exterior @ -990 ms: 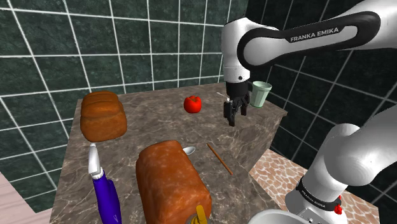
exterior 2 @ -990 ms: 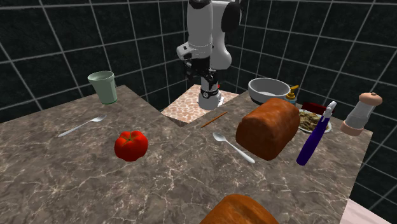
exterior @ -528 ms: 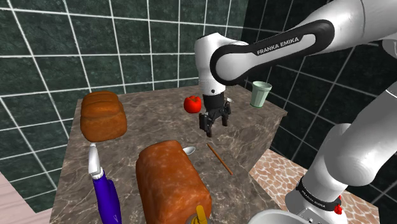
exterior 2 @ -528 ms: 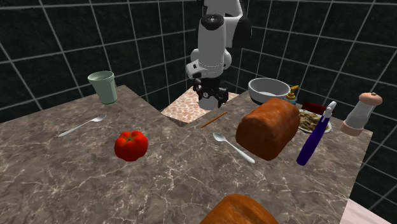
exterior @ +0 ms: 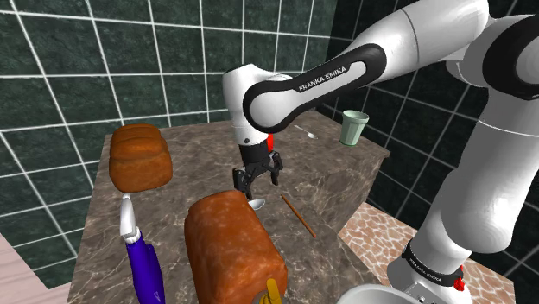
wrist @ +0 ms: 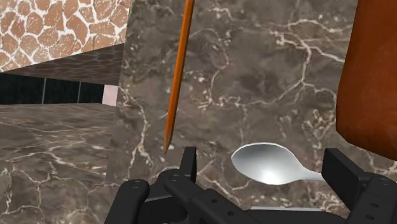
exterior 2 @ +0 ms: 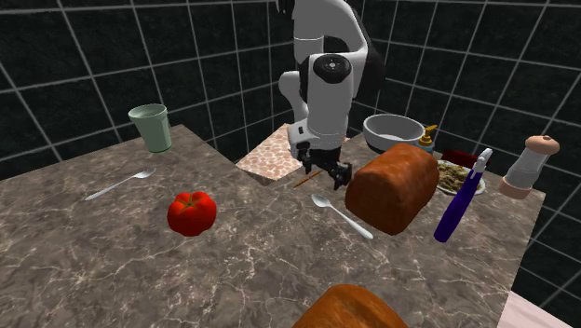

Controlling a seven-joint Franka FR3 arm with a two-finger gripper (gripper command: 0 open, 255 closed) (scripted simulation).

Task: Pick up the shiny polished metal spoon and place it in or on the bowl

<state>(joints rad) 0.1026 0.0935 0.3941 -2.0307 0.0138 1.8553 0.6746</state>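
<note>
A shiny metal spoon lies on the marble counter, its handle running against the big brown loaf. Only the spoon's bowl shows from the shoulder, the loaf hiding the handle. My gripper hangs open just above it, touching nothing. In the wrist view the spoon's bowl lies between my spread fingers. From the second exterior view my gripper is a little above the spoon. The grey bowl stands behind the loaf, by the stand.
An orange stick lies beside the spoon, toward the counter's edge. A tomato, a green cup and another utensil sit farther along. A blue spray bottle, a grinder and a second loaf stand around.
The arm has swung from near the green cup to the shoulder view's left and lowered over the spoon's bowl. The fingers stayed open throughout.
</note>
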